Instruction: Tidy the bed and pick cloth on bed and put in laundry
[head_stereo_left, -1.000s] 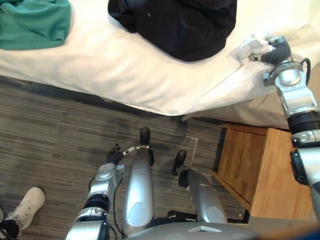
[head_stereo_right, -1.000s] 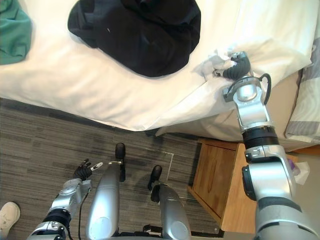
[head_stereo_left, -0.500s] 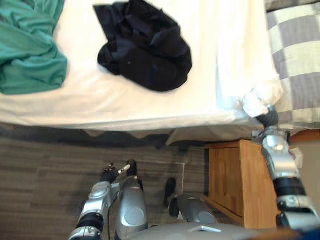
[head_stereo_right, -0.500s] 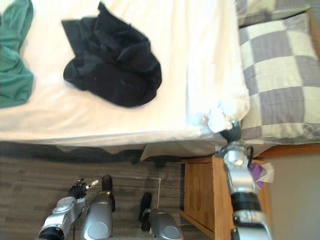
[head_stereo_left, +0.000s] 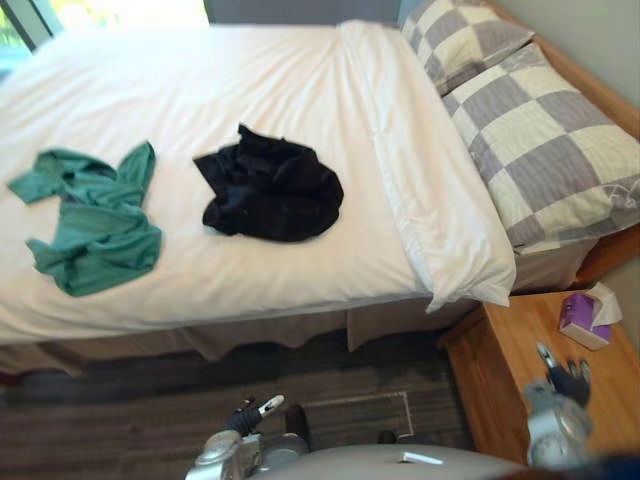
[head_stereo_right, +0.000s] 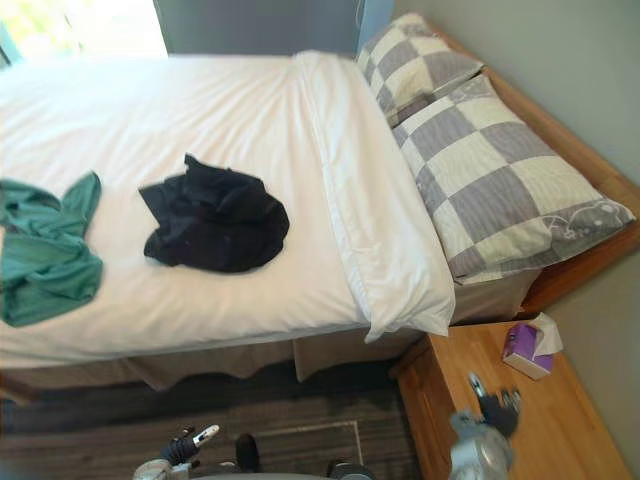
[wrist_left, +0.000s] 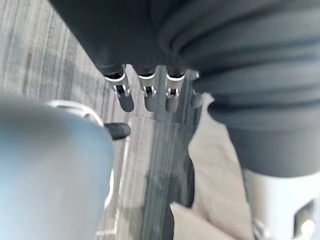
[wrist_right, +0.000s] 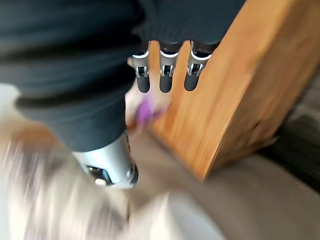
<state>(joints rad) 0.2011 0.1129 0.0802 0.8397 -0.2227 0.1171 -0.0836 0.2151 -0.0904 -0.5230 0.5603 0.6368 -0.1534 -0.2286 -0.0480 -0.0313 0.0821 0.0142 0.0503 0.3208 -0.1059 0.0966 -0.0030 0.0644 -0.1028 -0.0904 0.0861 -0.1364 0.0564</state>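
Black cloth (head_stereo_left: 270, 198) lies crumpled in the middle of the bed (head_stereo_left: 250, 100), with a green cloth (head_stereo_left: 95, 225) near it toward the robot's left. The right hand (head_stereo_left: 568, 380) hovers over the wooden nightstand (head_stereo_left: 500, 395) near a purple tissue box (head_stereo_left: 578, 314), fingers straight and empty. The left hand (head_stereo_left: 247, 417) hangs low above the floor (head_stereo_left: 120, 410), fingers loose, holding nothing.

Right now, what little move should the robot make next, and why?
Probably move the right robot hand to the white duvet's edge by the nightstand to grasp it. The black garment and the green garment lie on the smooth white duvet, the black one nearer. Both robot hands are open and empty, the right robot hand over the wooden nightstand.
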